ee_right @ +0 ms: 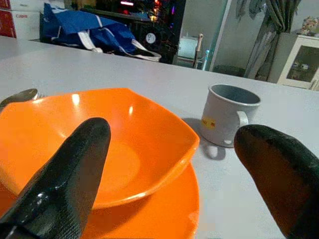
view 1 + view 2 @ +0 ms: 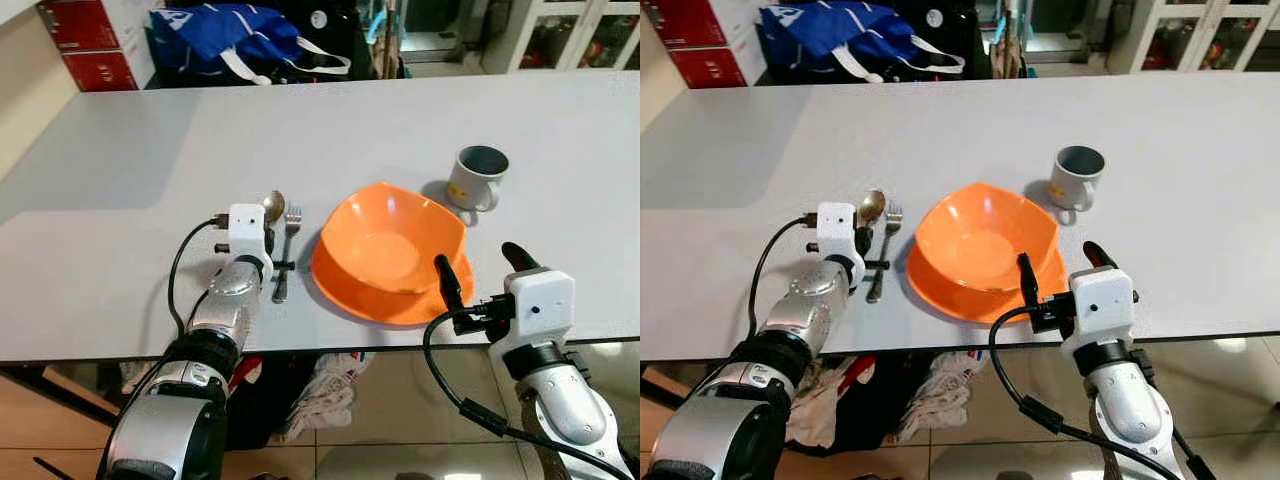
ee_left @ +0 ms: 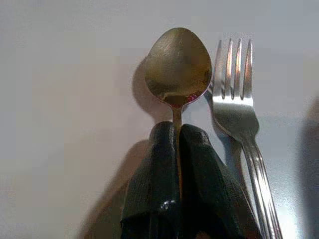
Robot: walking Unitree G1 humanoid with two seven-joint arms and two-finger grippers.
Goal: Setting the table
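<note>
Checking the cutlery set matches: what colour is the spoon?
Dull gold, unlike the silver fork; the spoon shows best in the left wrist view.

Two silver, smooth metal forearms end in white box-shaped wrist housings. A black cable loops from the side of each housing back along the arm; on the left arm a small brass-coloured connector joins cable to housing. The left pincer [image 3: 177,130] has two long black fingers with a matte, faintly textured surface and glossy patches near the base. The right pincer [image 2: 480,265] carries two thick, rounded black fingers [image 1: 75,169]. Dark joint collars ring each forearm.
</note>
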